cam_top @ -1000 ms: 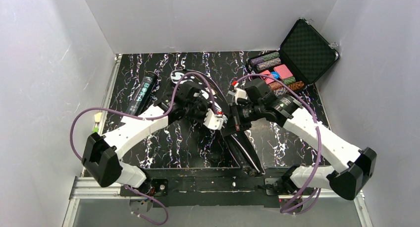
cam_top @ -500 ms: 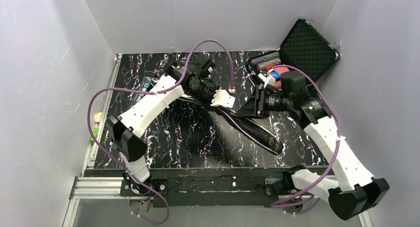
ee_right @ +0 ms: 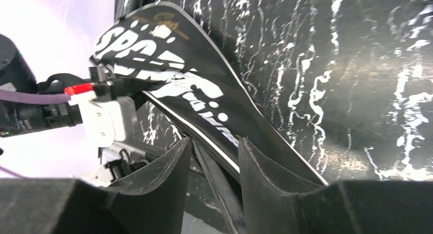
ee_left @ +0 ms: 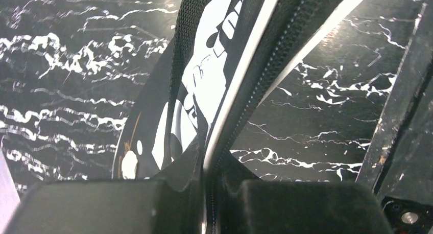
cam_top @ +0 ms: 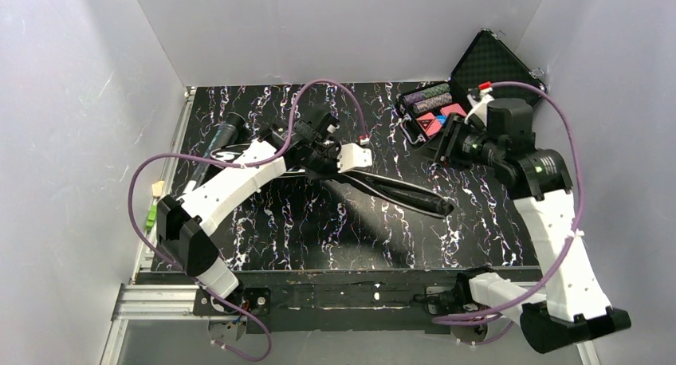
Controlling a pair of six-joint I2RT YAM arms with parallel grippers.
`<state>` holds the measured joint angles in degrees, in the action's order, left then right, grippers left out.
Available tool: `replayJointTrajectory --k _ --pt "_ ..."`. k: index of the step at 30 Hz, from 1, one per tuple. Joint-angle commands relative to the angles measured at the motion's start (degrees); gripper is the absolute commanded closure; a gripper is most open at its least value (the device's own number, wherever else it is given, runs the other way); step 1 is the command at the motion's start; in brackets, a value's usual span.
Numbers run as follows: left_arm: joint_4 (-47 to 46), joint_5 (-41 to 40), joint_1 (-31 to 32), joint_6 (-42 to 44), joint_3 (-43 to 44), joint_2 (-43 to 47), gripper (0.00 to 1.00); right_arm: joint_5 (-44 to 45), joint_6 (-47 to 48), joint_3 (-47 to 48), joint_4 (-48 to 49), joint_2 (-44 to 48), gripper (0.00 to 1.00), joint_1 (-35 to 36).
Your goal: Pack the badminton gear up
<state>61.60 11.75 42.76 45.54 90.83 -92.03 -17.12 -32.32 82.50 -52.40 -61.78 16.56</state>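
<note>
The long black bag (cam_top: 398, 194) lettered "SPORT" slants over the middle of the marble table, its narrow end pointing right. My left gripper (cam_top: 331, 167) is shut on the bag's zipped edge near its wide end. In the left wrist view the zip and white piping (ee_left: 240, 86) run straight down between the fingers of the left gripper (ee_left: 212, 180). My right gripper (cam_top: 438, 142) hangs open near the poker case, apart from the bag. The right gripper (ee_right: 214, 155) looks down on the lettered bag (ee_right: 168, 55). The black teal-printed tube (cam_top: 224, 134) lies at the far left.
An open black hard case (cam_top: 494, 70) with coloured poker chips (cam_top: 434, 102) stands at the back right, close behind my right gripper. Purple cables loop over both arms. White walls close in the table on three sides.
My right gripper opened, let go of the bag and drew back towards the poker case. The bag's narrow end swung towards the back and is held up off the table. The left arm kept its grip.
</note>
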Motion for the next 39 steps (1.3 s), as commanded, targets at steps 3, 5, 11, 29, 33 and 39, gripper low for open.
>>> replayJointTrajectory --k 3,5,11,29,33,39 --pt "-8.66 -7.54 -0.11 -8.51 0.39 5.59 1.0 12.5 -4.72 -3.95 0.07 8.18 0.59 -0.69" --pt "-9.85 -8.53 -0.09 -9.21 0.23 5.91 1.0 14.56 -6.68 -6.74 1.05 11.21 0.65 -0.77" --pt "-14.03 -10.87 0.16 -9.81 -0.55 7.86 1.0 23.73 -8.64 -7.59 -0.68 17.53 0.75 -1.94" --pt "-14.41 -7.78 0.13 -13.34 -2.03 11.74 1.0 28.31 -10.26 -2.42 4.27 16.6 0.99 -3.74" --pt "-14.41 -7.9 0.18 -13.72 -1.88 11.52 1.0 24.1 -11.66 -2.53 6.63 15.32 0.99 -3.83" --pt "-14.56 -7.3 0.15 -14.03 -2.04 11.13 1.0 19.36 -12.92 -5.41 8.96 15.38 0.99 -3.84"
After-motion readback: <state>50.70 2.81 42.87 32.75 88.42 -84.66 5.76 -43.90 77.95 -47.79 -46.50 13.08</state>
